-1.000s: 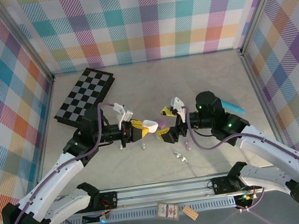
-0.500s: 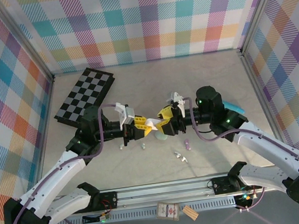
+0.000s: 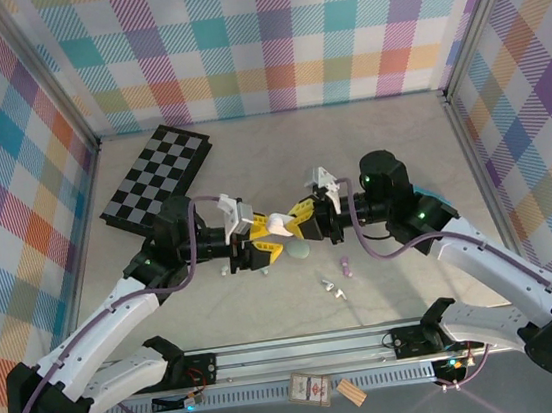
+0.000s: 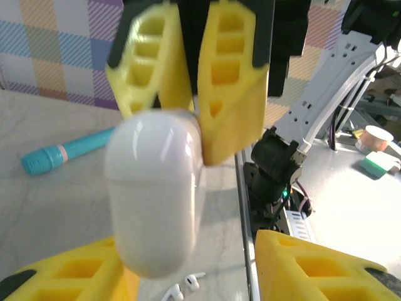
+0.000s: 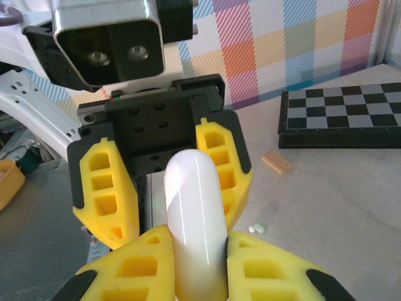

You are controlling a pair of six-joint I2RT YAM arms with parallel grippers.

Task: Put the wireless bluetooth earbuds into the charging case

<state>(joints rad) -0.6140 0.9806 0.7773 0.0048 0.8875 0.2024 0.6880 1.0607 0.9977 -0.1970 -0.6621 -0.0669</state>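
Right tool (image 5: 194, 266) pinched white charging case (image 5: 193, 207) by 1 end. Left tool (image 4: 188, 273) spread, 1 finger either side of case, apparently not gripping. Case held above table (image 3: 280, 156), midway between arms. Lid looked shut, though seam hard to make out. Task barely begun: no earbud seated. 2 white earbuds (image 3: 331, 288) and 1 purple earbud (image 3: 345, 266) lay loose on table near right arm. Case glossy, smooth, rounded capsule. Tool fingers yellow, ribbed, soft-looking. Table pale, marbled.

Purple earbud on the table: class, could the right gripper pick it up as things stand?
Probably not yet: the right gripper is shut on the white case, so it cannot grasp the purple earbud.
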